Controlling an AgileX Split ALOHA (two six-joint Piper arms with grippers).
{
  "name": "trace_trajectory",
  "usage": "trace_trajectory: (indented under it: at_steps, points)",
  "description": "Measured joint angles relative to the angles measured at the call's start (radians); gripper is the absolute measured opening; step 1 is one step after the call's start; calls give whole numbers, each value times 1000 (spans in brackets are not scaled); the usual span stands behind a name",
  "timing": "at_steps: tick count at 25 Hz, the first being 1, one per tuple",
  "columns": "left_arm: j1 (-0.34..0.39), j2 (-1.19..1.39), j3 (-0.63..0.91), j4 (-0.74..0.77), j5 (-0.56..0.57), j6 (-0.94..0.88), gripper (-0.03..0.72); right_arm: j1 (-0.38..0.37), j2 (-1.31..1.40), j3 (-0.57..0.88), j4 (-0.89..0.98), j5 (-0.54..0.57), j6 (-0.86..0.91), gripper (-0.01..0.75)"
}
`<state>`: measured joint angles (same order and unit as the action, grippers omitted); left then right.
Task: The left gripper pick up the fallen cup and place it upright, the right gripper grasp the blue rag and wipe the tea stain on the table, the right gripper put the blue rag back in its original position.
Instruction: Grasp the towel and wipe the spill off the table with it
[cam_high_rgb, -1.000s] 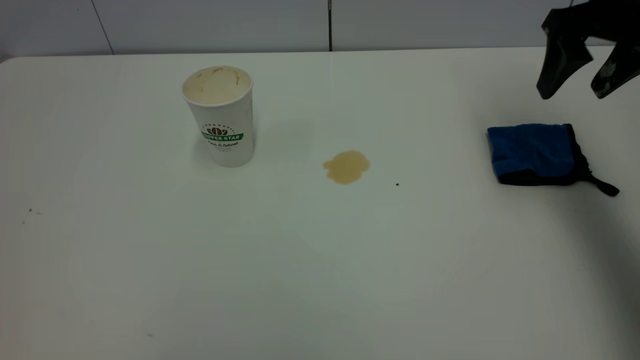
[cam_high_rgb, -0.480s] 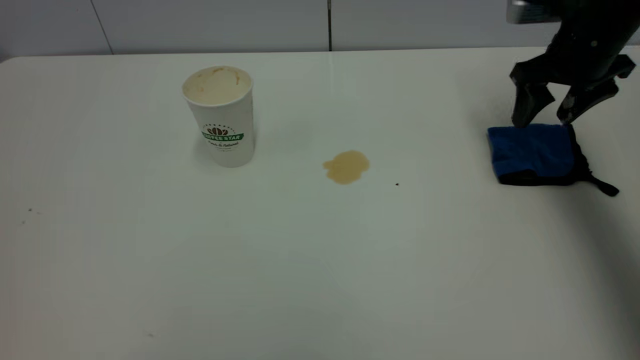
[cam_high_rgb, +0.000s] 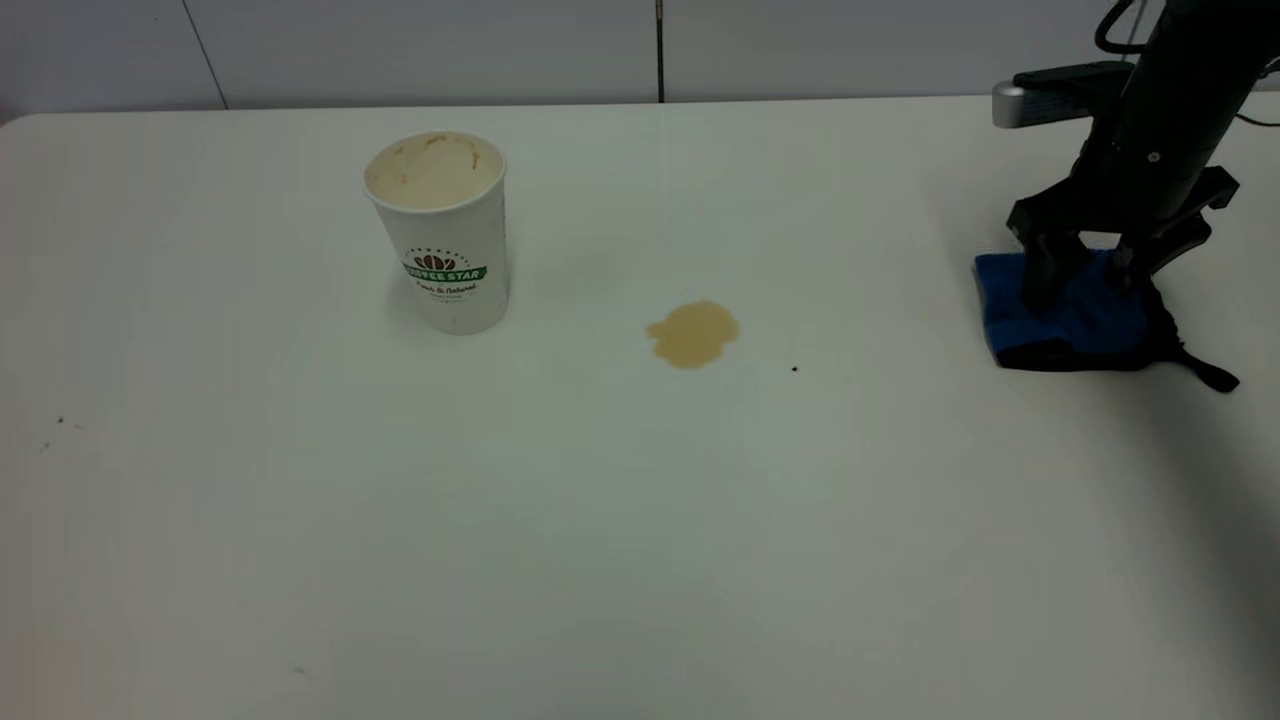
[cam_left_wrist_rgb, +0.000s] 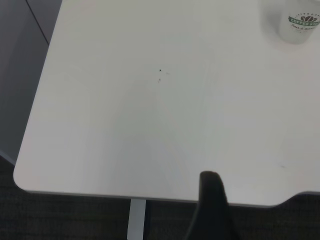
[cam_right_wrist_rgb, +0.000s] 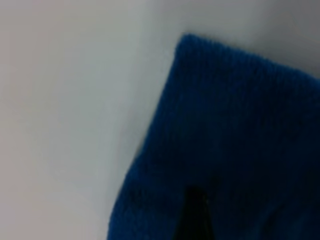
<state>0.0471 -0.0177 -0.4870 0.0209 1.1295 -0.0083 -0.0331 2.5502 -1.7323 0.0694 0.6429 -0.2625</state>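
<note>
cup (cam_high_rgb: 443, 232): one, upright on the bench (cam_high_rgb: 620, 520), left of the tea stain
tea stain (cam_high_rgb: 692, 333): one tan blotch, unwiped
blue rag (cam_high_rgb: 1075, 322): one, far right of the stain
right claw (cam_high_rgb: 1080, 282): fingers apart, tips pressed down on the rag
left claw (cam_left_wrist_rgb: 212, 210): off by the bench edge beyond the cup, fingers' state can't be told

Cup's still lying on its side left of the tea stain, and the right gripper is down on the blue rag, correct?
Not quite. The exterior view shows the cup standing upright, left of the tea stain. The right gripper is down on the blue rag, as you said.
</note>
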Motion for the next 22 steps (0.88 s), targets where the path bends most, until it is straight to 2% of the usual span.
trace_trajectory:
  at_steps: [4, 8, 10, 15, 16, 22]
  points:
    - [0, 0, 0, 0, 0, 0, 583, 0, 18, -5, -20, 0, 6, 675]
    - [0, 0, 0, 0, 0, 0, 583, 0, 19, -5, -18, 0, 8, 586]
    - [0, 0, 0, 0, 0, 0, 583, 0, 19, -5, -7, 0, 9, 496]
    - [0, 0, 0, 0, 0, 0, 583, -1, 20, -5, 54, 6, 9, 133]
    - [0, 0, 0, 0, 0, 0, 583, -1, 20, -5, 64, 9, 9, 84]
    - [0, 0, 0, 0, 0, 0, 583, 49, 20, -5, 79, 36, 9, 62]
